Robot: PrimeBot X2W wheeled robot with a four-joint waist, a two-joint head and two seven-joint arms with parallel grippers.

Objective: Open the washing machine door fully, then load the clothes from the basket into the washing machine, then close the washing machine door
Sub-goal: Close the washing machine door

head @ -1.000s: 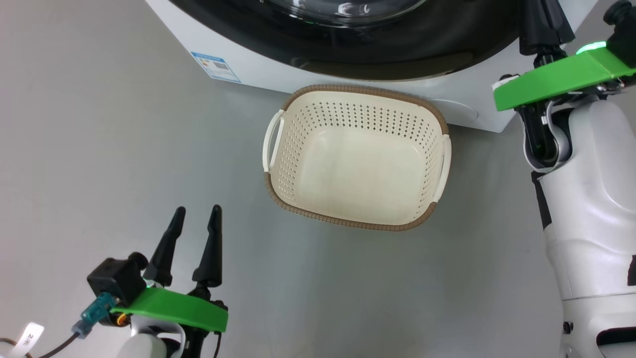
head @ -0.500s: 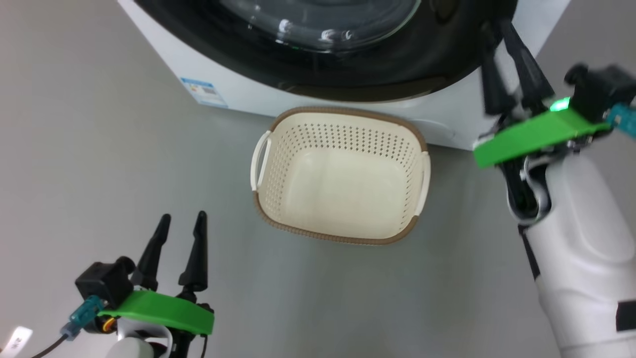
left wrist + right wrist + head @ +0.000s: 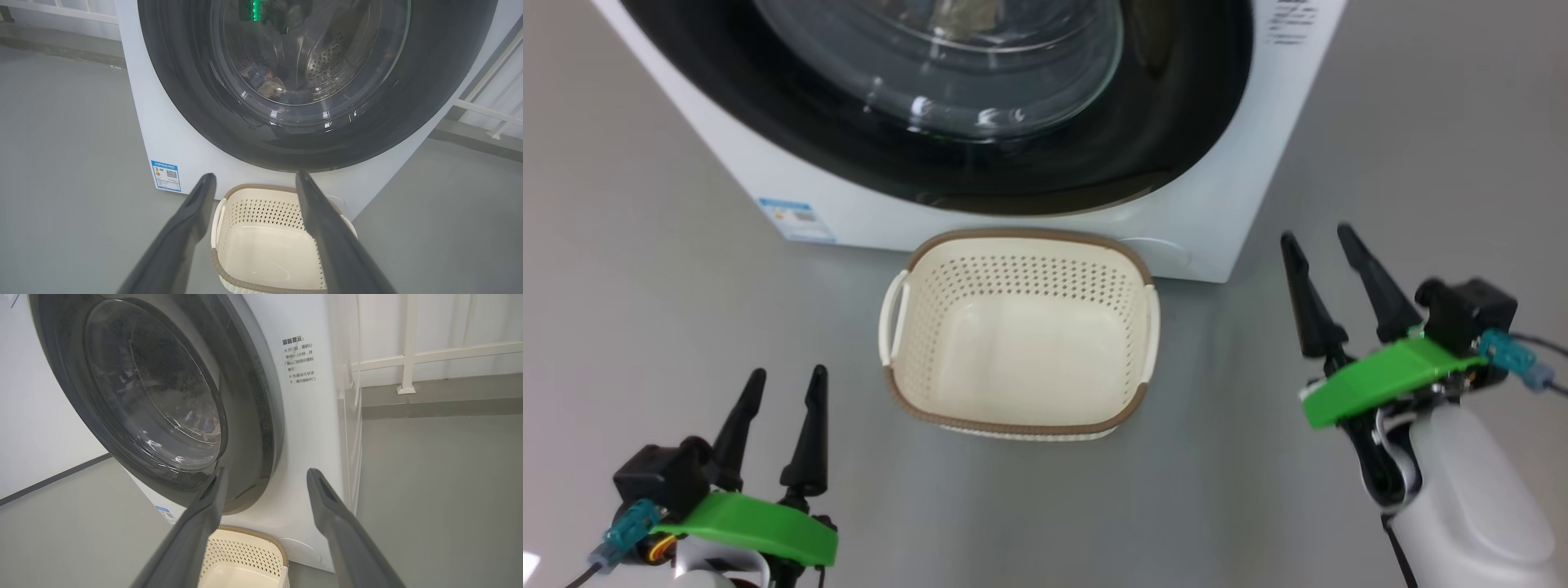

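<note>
Cream perforated basket [image 3: 1021, 343], brown woven-look rim.

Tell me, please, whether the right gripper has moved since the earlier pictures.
Yes. The right gripper has drawn back from the washing machine, its fingertips now over floor beside its corner.

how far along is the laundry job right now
Looks done: the basket is empty, the clothes show through the glass inside the washing machine, and the washing machine door sits flush against the front. In hand: nothing; the left gripper and right gripper are open, empty, clear of the machine. Left: apparently nothing, though I cannot tell if the door has latched.
</note>
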